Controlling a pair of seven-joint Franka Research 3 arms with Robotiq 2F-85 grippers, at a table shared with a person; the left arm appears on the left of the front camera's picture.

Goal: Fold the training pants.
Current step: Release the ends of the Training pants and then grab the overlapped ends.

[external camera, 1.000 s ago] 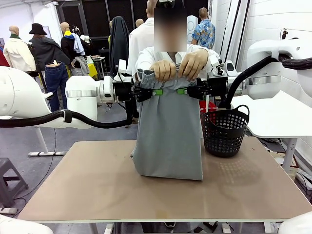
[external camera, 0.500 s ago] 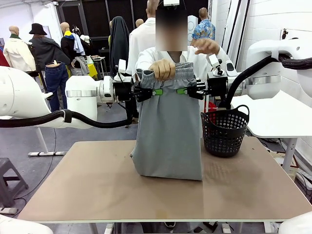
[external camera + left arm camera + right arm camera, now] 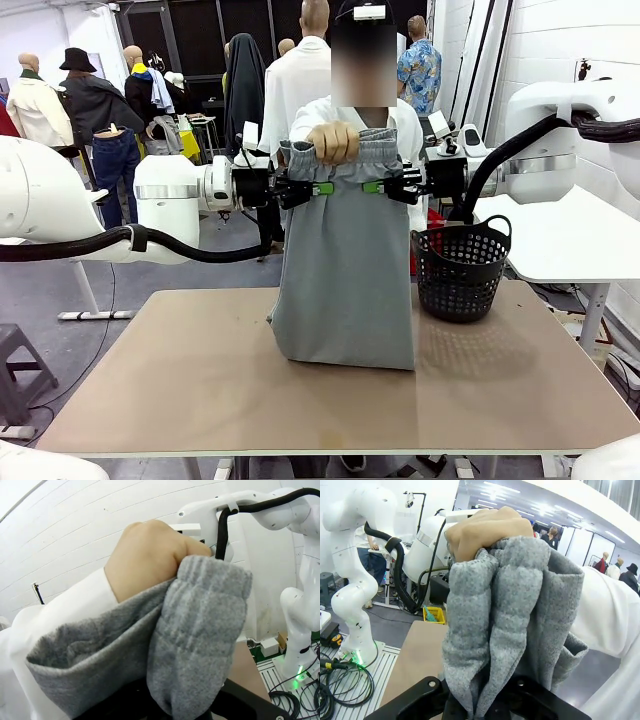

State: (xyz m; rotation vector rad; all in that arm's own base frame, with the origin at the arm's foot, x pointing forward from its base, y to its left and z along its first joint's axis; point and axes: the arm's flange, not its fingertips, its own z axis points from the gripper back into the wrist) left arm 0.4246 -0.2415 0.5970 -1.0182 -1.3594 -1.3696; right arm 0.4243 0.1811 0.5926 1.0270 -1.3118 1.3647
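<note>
The light grey training pants [image 3: 345, 270] hang upright over the table, and their lower fold rests on the tabletop [image 3: 180, 380]. A person's hand [image 3: 333, 142] grips the gathered waistband from above. My left gripper [image 3: 321, 188] and right gripper [image 3: 374, 187] come in from either side just under the waistband, green pads pinched on the cloth. The left wrist view has the grey waistband [image 3: 200, 625] running down into the left gripper [image 3: 185, 711], under the person's hand [image 3: 150, 550]. From the right wrist, bunched grey fabric [image 3: 510, 605] fills the right gripper [image 3: 490, 700] below the hand [image 3: 485, 530].
A black mesh basket [image 3: 460, 268] stands on the table at the right, close beside the hanging pants. A white side table [image 3: 580, 240] lies further right. The person stands right behind the pants at the far edge.
The person's second hand, on the waistband's right side a second ago, has let go and dropped out of sight. One hand still holds the waistband. Both grippers have stayed put.
</note>
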